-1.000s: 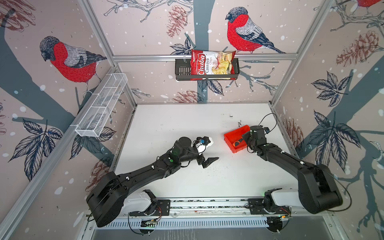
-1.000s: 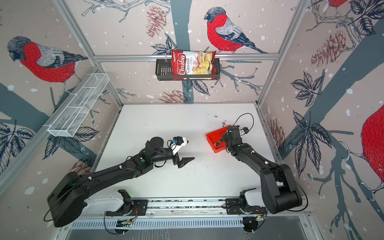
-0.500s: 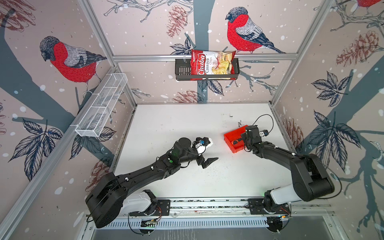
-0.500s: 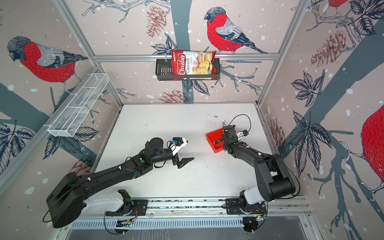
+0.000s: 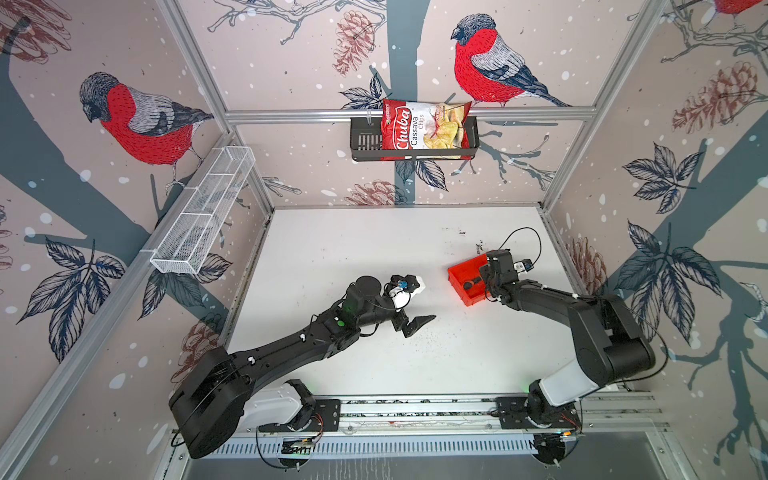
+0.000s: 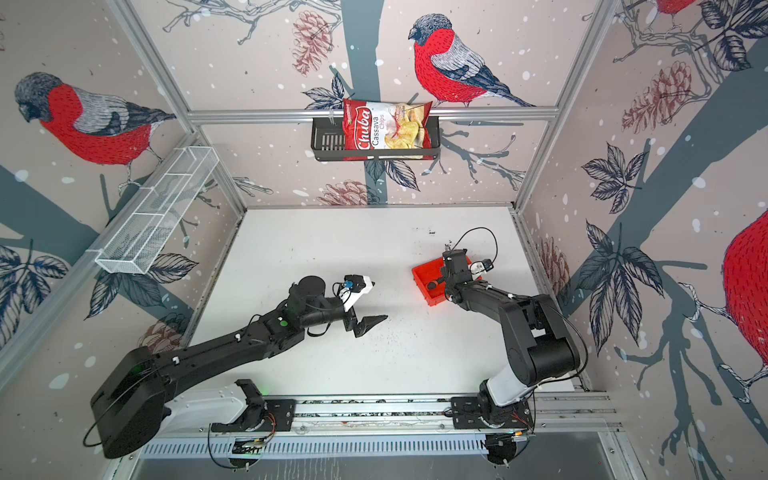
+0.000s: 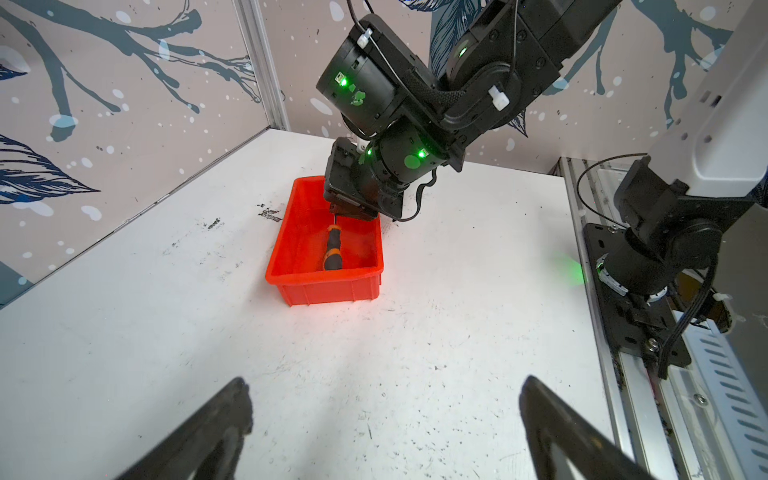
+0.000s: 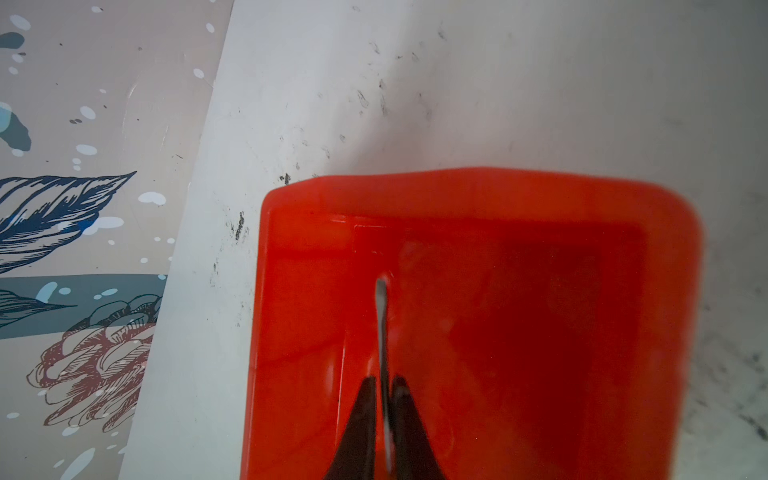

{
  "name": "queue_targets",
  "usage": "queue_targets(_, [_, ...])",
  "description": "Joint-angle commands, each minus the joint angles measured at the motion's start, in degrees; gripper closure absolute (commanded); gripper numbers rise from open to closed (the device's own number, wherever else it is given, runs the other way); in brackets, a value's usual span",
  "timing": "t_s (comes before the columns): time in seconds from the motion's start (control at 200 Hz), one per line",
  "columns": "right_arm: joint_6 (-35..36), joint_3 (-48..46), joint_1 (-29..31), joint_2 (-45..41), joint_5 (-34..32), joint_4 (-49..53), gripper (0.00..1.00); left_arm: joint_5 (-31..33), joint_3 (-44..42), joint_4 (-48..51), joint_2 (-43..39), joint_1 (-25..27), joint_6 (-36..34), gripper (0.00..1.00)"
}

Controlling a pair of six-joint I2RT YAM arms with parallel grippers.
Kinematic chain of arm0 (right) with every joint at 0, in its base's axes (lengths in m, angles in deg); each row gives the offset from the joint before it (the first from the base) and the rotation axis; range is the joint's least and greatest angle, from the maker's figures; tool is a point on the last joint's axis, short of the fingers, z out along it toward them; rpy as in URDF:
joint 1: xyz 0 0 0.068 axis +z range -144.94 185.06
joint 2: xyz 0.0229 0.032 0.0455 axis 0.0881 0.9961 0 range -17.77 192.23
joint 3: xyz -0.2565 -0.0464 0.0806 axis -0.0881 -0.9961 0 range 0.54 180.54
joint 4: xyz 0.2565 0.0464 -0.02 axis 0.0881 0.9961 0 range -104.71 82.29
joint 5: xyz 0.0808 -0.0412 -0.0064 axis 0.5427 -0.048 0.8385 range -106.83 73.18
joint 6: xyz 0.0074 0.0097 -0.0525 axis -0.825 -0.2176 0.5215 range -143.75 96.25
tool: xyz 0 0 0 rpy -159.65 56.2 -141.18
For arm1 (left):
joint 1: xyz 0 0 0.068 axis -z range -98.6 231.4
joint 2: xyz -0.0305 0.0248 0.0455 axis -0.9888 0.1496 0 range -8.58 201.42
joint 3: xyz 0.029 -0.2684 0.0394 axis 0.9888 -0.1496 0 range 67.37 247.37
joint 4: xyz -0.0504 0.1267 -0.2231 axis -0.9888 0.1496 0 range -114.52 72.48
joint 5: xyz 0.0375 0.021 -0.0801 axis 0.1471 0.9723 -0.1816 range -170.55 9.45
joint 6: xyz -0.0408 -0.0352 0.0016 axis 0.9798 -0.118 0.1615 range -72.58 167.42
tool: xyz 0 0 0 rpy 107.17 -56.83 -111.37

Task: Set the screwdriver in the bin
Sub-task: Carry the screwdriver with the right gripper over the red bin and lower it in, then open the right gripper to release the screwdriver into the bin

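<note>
The red-orange bin (image 5: 456, 283) (image 6: 420, 277) (image 7: 328, 286) (image 8: 478, 187) sits right of the table's middle. The screwdriver (image 7: 331, 253) (image 8: 381, 324) is inside it, its orange-and-black handle low against the bin's floor and its thin shaft slanting up. My right gripper (image 8: 382, 379) (image 5: 484, 279) hangs over the bin. Its fingers flank the shaft and are barely parted, with a sliver of red showing beside one of them. My left gripper (image 7: 384, 384) (image 5: 415, 322) (image 6: 368, 322) hovers wide open and empty over bare table, left of the bin.
A black slotted basket (image 5: 362, 141) with a chip bag (image 5: 424, 129) hangs on the back wall. A white mesh tray (image 5: 203, 216) is fixed to the left wall. The right wall stands to the right of the bin, and the arms' metal rail (image 5: 415, 409) runs along the front edge.
The right arm's elbow has swung up and in while its gripper stayed over the bin. Its fingers have eased slightly apart around the shaft. The left arm has not moved.
</note>
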Motion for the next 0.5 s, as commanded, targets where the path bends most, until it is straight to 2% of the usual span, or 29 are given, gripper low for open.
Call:
queue_targets(0.0, [2.1,0.3,0.1,-0.2,-1.6,-1.2,0.82,0.0,0.1,-1.0,-0.2,-0.1,0.1,0.00])
queue_targets(0.125, [5.4,0.6,0.7,-1.5,-2.9,-1.8,0.67,-0.2,0.1,-1.2,-0.3,0.0,0.1,0.00])
queue_targets(0.315, [13.5,-0.7,1.9,-6.3,-5.3,-3.3,0.35,1.2,-1.1,-3.3,-1.3,0.0,1.5,0.00])
queue_targets(0.41, [20.6,-3.0,2.5,-9.5,-5.3,-7.3,0.20,1.8,-2.6,-6.2,-1.8,0.0,2.8,0.00])
queue_targets(0.495, [26.1,-4.6,3.0,-12.1,-5.7,-10.1,0.12,2.4,-2.8,-6.5,-2.0,-0.1,3.2,0.00])
